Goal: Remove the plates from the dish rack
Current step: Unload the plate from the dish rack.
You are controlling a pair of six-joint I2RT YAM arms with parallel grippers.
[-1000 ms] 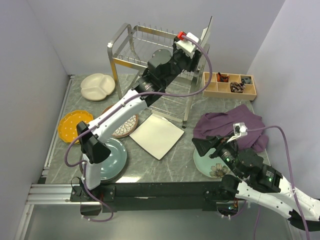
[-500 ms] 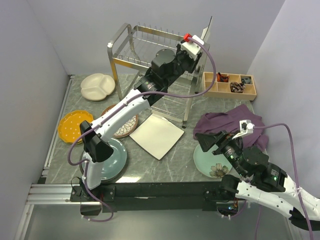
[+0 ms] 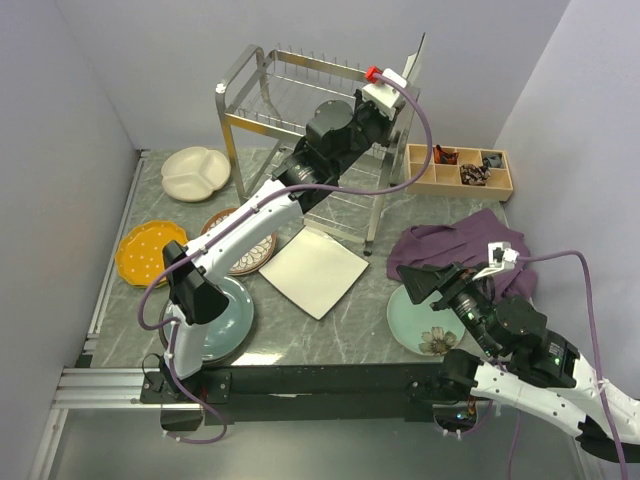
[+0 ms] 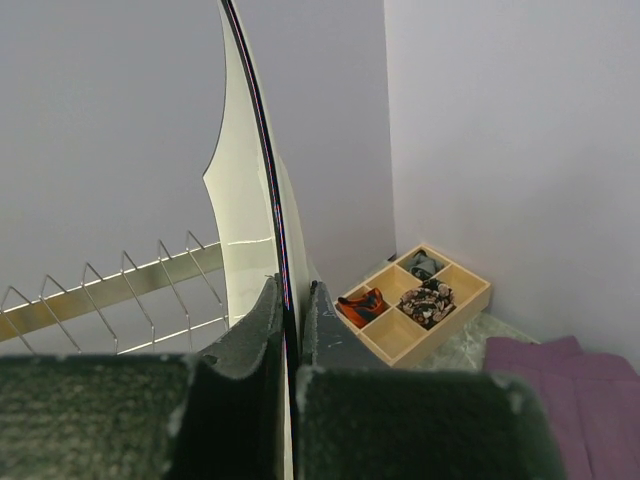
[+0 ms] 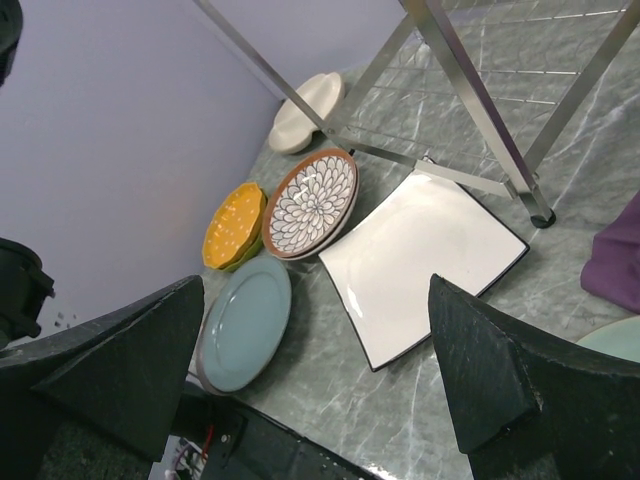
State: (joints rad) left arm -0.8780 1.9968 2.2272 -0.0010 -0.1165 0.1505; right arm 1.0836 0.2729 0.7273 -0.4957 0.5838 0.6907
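Left gripper (image 4: 290, 300): clenched on the near, upright edge of a dark-rimmed plate (image 4: 248, 190), one finger on each face, a thin bite. The plate stands upright and edge-on at the right end of the rack's (image 3: 232, 118) upper tier, beside the prongs (image 4: 130, 285). Whether its foot is free of the wires is hidden behind the fingers.

Right gripper (image 5: 312, 300): spread wide, holding nothing, well above the table in front of the rack's right side, above a green plate (image 3: 425, 325).

Step in hand, as I read it: draw the plate out of the rack.
- Lift straight up in the plate's own plane until it is past the prongs. A twist before that would lever the rim against the wires.
- The grip is at the near edge and most of the plate lies beyond it, so it will likely want to swing. Go slowly.
- Bring it down in front of the rack, away from the tray (image 3: 460, 170) on the rack's right. The square plate (image 3: 315, 270) lies just in front of the rack, so find bare table beside it.
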